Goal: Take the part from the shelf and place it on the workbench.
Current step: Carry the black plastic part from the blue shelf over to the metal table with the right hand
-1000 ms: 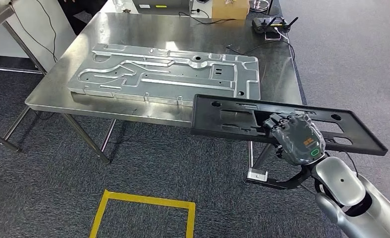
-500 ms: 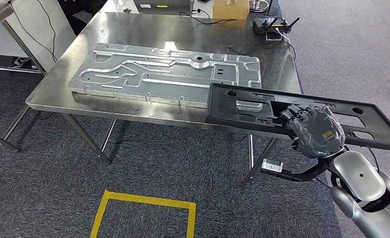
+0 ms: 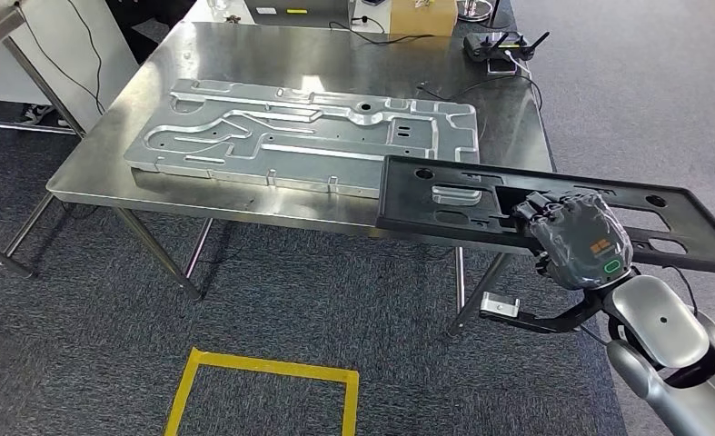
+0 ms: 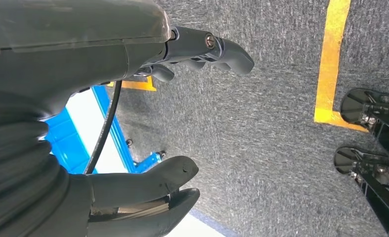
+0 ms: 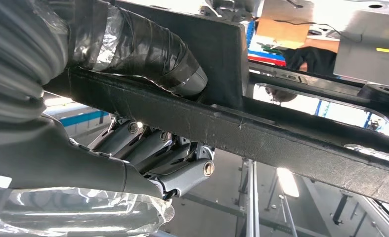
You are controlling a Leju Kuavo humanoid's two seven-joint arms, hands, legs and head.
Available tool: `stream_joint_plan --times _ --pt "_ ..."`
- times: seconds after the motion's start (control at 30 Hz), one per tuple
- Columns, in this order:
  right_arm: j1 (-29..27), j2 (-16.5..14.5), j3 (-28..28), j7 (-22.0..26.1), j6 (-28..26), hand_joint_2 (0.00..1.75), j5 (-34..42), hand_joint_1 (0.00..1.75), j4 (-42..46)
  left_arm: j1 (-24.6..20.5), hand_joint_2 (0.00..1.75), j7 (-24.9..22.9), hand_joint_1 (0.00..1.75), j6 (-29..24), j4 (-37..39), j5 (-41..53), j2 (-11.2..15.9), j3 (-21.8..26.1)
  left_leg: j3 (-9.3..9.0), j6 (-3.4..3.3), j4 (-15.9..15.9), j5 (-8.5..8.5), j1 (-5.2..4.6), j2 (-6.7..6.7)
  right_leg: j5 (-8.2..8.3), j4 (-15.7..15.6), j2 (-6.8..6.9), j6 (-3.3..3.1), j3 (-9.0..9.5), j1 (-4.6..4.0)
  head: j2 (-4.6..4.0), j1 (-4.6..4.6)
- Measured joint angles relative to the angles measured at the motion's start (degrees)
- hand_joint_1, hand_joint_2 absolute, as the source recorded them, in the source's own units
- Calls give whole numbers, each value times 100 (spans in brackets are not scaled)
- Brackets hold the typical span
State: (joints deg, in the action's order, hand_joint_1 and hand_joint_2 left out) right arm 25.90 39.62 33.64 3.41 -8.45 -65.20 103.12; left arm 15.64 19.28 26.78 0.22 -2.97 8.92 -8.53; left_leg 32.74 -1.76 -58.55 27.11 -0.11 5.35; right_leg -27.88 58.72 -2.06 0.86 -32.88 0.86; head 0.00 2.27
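The part is a long flat black plastic panel (image 3: 444, 202) with cut-outs. My right hand (image 3: 579, 240) grips its near edge and holds it level in the air, its left end over the front right corner of the steel workbench (image 3: 335, 64). The right wrist view shows the panel's edge (image 5: 281, 143) clamped between the taped thumb (image 5: 148, 49) and the fingers (image 5: 148, 153) below. My left hand (image 4: 172, 113) hangs over the grey carpet, fingers apart, holding nothing.
A large silver metal plate (image 3: 308, 136) lies across the workbench's front half. A cardboard box (image 3: 422, 15), cables and a controller (image 3: 499, 44) sit at the back. A yellow tape square (image 3: 263, 395) marks the carpet in front.
My right hand carried the black panel to the right and slightly up over the first half second, bringing it over the table corner. Since then it has held almost still.
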Motion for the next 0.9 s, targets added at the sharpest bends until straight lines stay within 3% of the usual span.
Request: stream_joint_plan --times 0.43,0.57,0.63,0.7,0.8,0.87,0.9 --pt "2 -2 -19 93 43 175 -22 175 0 0 175 24 0 17 0 69 2 59 4 -24 -21 16 -35 0 0 -16 -2 31 7 41 0 -1" --pt "2 -2 -16 102 43 175 -24 175 0 1 175 28 0 19 0 85 13 65 2 -74 -25 22 -56 -8 9 -42 -22 83 16 61 0 0" --pt "4 5 -20 107 43 175 -24 175 0 3 175 30 0 21 0 93 17 67 -53 -132 66 -22 -17 -40 -31 2 1 115 15 50 0 -3" --pt "22 14 -22 114 43 175 -24 175 0 6 175 35 0 25 0 94 17 68 -118 -181 160 -62 18 -82 -274 411 86 125 -166 31 0 -9" --pt "28 16 -16 118 44 175 -26 175 -2 7 175 40 0 27 0 97 16 68 -132 -192 168 -47 8 -115 -700 1352 150 132 -657 28 0 -11" --pt "13 16 -5 120 45 175 -26 175 -8 7 175 41 0 28 0 98 14 69 -141 -182 157 -25 6 -126 -654 1560 157 133 -808 31 0 -11" --pt "9 16 -1 120 45 175 -26 175 -11 6 175 41 0 28 0 98 13 69 -154 -172 148 -7 7 -128 -502 1423 160 128 -762 32 0 -12"
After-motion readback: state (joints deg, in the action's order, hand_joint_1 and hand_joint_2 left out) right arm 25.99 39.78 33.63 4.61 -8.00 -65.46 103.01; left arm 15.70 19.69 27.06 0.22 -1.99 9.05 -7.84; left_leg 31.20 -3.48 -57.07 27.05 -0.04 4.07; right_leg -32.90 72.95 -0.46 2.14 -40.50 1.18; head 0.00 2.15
